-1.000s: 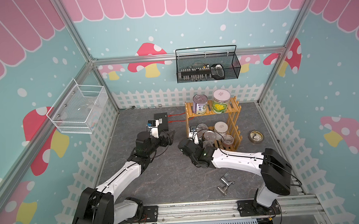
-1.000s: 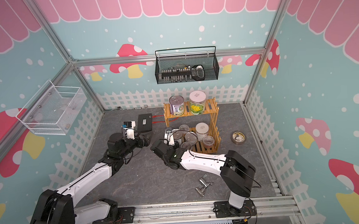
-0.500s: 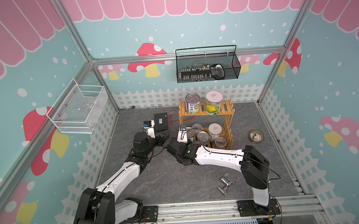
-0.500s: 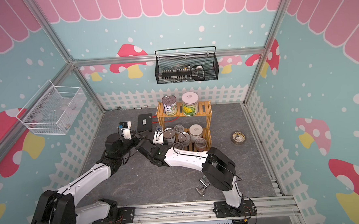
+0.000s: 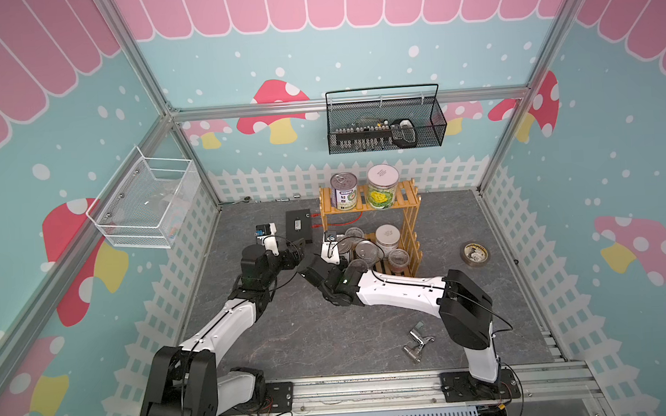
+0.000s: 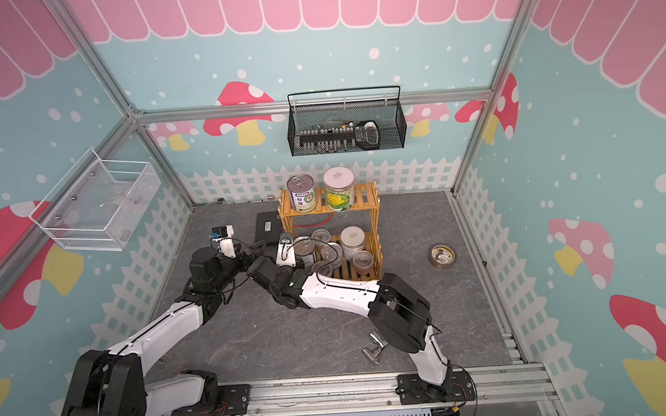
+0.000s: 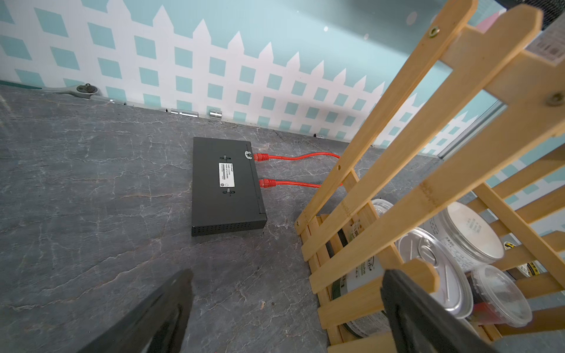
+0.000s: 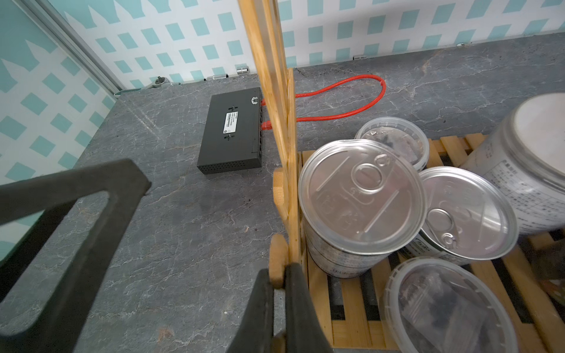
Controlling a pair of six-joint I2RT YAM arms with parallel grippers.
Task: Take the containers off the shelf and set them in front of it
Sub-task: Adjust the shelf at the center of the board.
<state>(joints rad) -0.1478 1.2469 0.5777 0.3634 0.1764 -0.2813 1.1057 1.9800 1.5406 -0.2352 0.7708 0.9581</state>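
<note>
While the right end effector (image 8: 278, 276) is clenching the rounded end of a slat at the shelf's (image 5: 407, 194) lower front corner, it is gripping the frame rather than anything stored on it. Just inside that corner post, right beside the clenched fingers (image 8: 260, 311), the nearest tin (image 8: 360, 195) is standing with its long axis running up and down; whether it is leaning on the second tin (image 8: 470, 211) I cannot tell. By my reading, a grasp is calling for a release and a short reach past the post, and the right arm is sitting nearer. Outside the shelf's side frame, the left end effector (image 7: 287, 275) is hanging released, jaws spread wide, with slanted slats lying between it and the tins.

No tin, cup or jar is sitting in front of the shelf yet. Sharing the lower tier are smooth silver pull-tab tins, a white-lidded printed canister (image 8: 519, 171) and thin clear cups (image 8: 443, 308). Standing on the upper tier are a purple-labelled tin (image 5: 345, 196) and a clear jar (image 5: 382, 192) with a yellow-green label.
</note>
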